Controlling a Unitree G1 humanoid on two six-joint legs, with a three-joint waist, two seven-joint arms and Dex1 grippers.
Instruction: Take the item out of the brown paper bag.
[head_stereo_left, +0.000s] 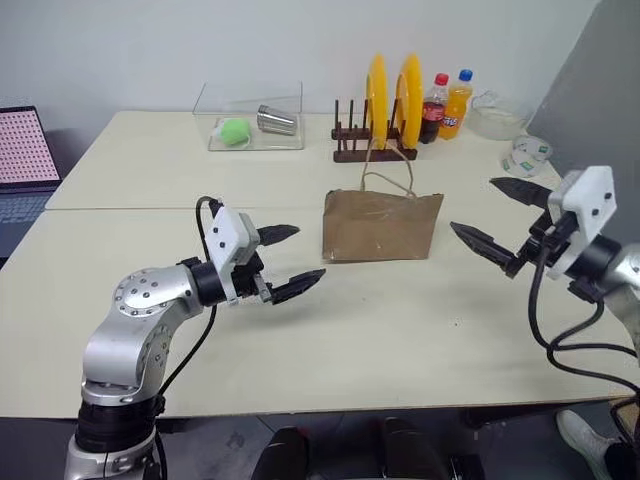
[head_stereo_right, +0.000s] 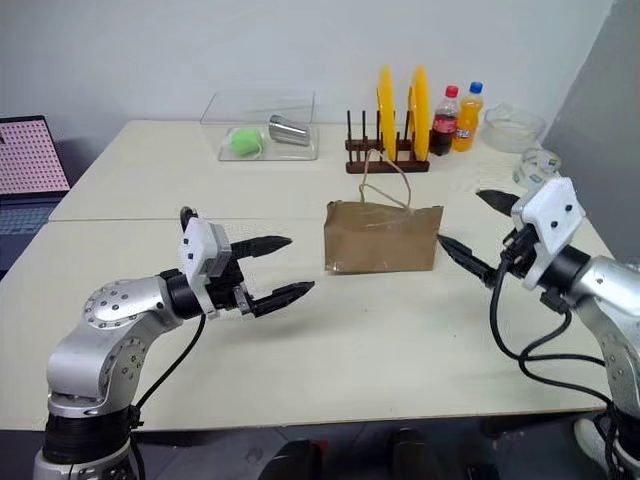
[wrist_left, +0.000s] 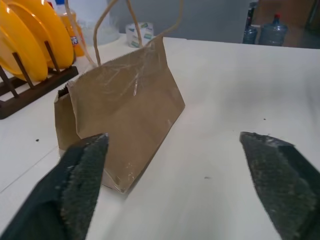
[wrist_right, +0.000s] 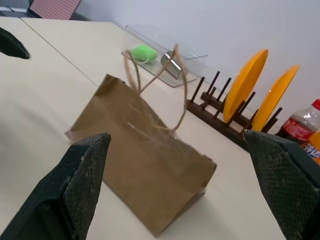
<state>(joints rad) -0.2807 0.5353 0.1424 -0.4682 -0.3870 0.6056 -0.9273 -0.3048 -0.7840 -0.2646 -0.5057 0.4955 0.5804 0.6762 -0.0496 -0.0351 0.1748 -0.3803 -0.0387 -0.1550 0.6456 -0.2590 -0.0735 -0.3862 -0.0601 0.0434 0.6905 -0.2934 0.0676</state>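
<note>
Standing upright mid-table, the creased brown kraft paper bag (head_stereo_left: 382, 225) with two thin tan cord loop handles (head_stereo_left: 389, 165) sits between my two arms, touching neither. I see the small roll of tape w/ bluish-green label (head_stereo_left: 527, 155) lying on its side near the table's far right corner, well apart from the bag & outside it.

My left gripper (head_stereo_left: 287, 260) hangs over the pale tabletop (head_stereo_left: 350, 330) to the bag's left, its two black fingers spread wide, nothing between them. Right gripper (head_stereo_left: 500, 220) hangs off the bag's right side, fingers likewise spread wide & empty; one fingertip is near the bag's right edge but apart from it.

Left wrist cam: bag seen at an angle, its top edge closed, handles arching above. Right wrist cam: bag's broad face, creased, handles up.

Behind the bag: dark wooden dish rack (head_stereo_left: 372, 140) holding two yellow round plates (head_stereo_left: 377, 95) on edge. Right of the rack, red-capped cola bottle (head_stereo_left: 434, 108) & blue-capped orange soda bottle (head_stereo_left: 457, 104), side by side. Further left, clear plastic tray (head_stereo_left: 250, 125) w/ a green ball (head_stereo_left: 235, 131) & a metal cup (head_stereo_left: 277, 121) on its side. Clear bowl (head_stereo_left: 497, 117) at far right.
</note>
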